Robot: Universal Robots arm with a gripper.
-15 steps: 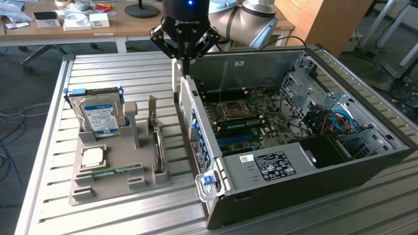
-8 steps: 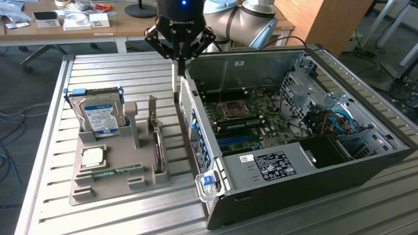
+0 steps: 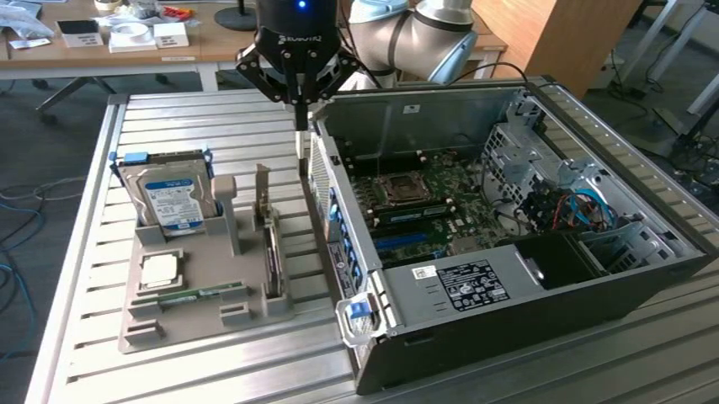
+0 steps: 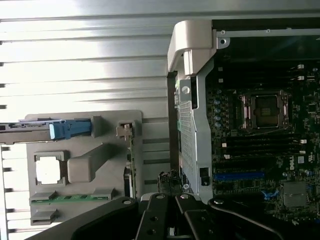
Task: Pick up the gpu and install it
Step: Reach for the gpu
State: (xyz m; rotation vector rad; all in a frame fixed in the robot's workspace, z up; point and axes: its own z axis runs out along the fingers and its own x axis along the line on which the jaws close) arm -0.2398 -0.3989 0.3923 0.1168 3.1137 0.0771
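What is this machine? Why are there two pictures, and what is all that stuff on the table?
It is a robot arm with a claw at its end. One picture comes from a camera standing off to the side. The other comes from a camera on the arm's wrist, looking down past the claw.

On the metal table stands an open computer case, so you can see its circuit board. Beside it, a gray tray holds spare parts: a hard drive, a square chip, a green memory stick and the gpu, a thin card standing on its edge.

The claw is shut and seems to hold nothing. It hangs above the gap between tray and case.
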